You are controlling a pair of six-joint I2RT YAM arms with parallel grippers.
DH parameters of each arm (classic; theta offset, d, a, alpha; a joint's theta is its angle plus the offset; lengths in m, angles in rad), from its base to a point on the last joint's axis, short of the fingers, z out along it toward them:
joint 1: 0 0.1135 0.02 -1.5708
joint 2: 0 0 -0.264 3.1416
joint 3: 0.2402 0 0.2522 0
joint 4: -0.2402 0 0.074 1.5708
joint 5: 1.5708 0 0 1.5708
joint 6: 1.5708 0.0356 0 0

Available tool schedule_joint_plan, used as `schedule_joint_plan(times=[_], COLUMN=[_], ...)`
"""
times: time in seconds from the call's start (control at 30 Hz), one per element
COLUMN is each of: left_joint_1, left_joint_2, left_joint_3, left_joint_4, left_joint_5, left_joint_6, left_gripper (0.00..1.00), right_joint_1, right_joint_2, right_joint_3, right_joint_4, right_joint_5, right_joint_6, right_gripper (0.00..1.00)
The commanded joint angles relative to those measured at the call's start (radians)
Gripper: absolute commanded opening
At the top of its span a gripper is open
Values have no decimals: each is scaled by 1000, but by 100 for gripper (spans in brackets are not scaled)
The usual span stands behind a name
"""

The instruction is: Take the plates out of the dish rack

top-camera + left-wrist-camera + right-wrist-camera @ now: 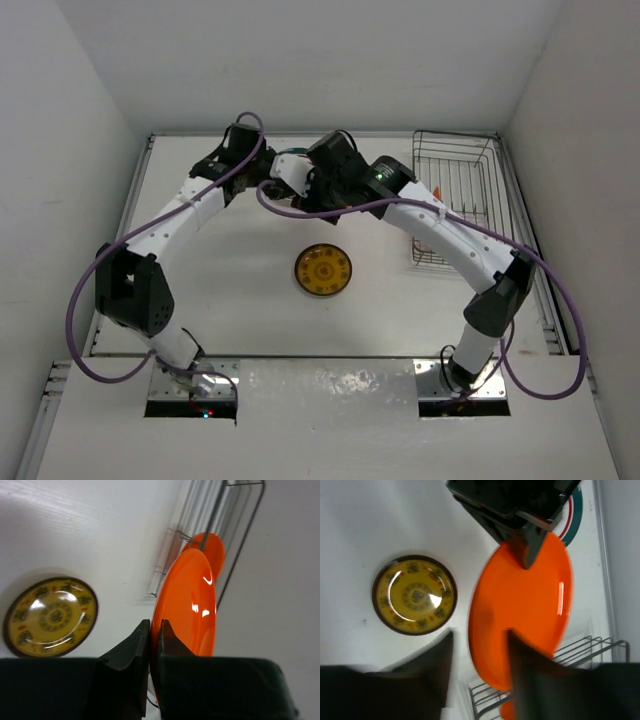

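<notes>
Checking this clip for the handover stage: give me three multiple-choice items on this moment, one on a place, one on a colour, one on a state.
1. Where is the amber-yellow plate?
A. stacked on a white plate
B. flat on the table
C. leaning on a wall

2. What colour is the held plate in the left gripper?
A. white
B. amber-yellow
C. orange-red

3. The right gripper is:
A. open
B. shut on a white plate
C. shut on a cable

Answers:
1 B: the top view shows it lying face up on the bare tabletop.
2 C: both wrist views show glossy orange-red, with the rim pinched between the fingers.
3 A: its fingers stand apart in the right wrist view.
</notes>
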Motion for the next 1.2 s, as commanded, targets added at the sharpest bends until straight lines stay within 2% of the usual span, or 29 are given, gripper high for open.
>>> schedule_joint_plan(times=[0.0, 0.03, 0.07, 0.1, 0.17, 0.2, 0.23, 0.27, 0.33, 0.4, 0.47, 0.57, 0.6, 0.63, 0.67, 0.77, 0.87, 0.9, 1.0, 1.07, 1.17], left_joint_1=[-5, -8, -17, -20, -33, -36, -39, -42, -63, -80, -96, -99, -100, -100, -102, -105, -114, -116, -116, -116, -113], left_joint_2=[-1, -1, -1, -1, -5, -19, -27, -38, -55, -38, -13, 13, 11, 10, 10, 22, 50, 54, 64, 47, 16], left_joint_3=[-38, -64, -84, -110, -212, -254, -339, -375, -423, -446, -449, -447, -444, -438, -431, -389, -331, -297, -236, -210, -180], left_joint_4=[11, 12, 24, 30, 49, 79, 107, 159, 190, 198, 198, 185, 181, 172, 141, 65, -33, -61, -155, -193, -220], left_joint_5=[-23, -39, -70, -84, -116, -122, -110, -104, -115, -126, -116, -96, -99, -104, -107, -136, -190, -232, -322, -365, -402], left_joint_6=[60, 86, 141, 166, 212, 213, 204, 198, 192, 197, 209, 223, 233, 238, 244, 273, 312, 334, 374, 400, 430], left_gripper=[0, 0, 0, 0, 0, 0, 0, 0, 0, 0, 0, 23, 43, 53, 71, 91, 95, 96, 97, 97, 97], right_joint_1=[-12, -13, -18, -21, -42, -86, -117, -204, -299, -394, -438, -524, -536, -544, -559, -585, -605, -605, -637, -660, -694], right_joint_2=[-85, -105, -161, -200, -282, -372, -413, -466, -488, -473, -453, -456, -467, -467, -464, -396, -289, -265, -174, -122, -77], right_joint_3=[-65, -146, -190, -291, -388, -474, -508, -530, -554, -542, -536, -560, -574, -574, -570, -490, -411, -392, -338, -321, -323], right_joint_4=[129, 152, 210, 252, 335, 411, 438, 445, 401, 279, 172, 139, 142, 137, 130, 55, -7, -16, -19, -3, 24], right_joint_5=[48, 84, 101, 112, 135, 125, 115, 108, 71, 83, 112, 79, 66, 59, 51, 54, 86, 145, 168, 149, 137], right_joint_6=[46, 96, 127, 162, 299, 357, 491, 555, 708, 764, 796, 845, 863, 870, 873, 862, 848, 839, 827, 810, 792], right_gripper=[54, 80, 99, 99, 99, 99, 99, 99, 99, 99, 99, 99, 99, 99, 99, 99, 99, 99, 97, 92, 74])
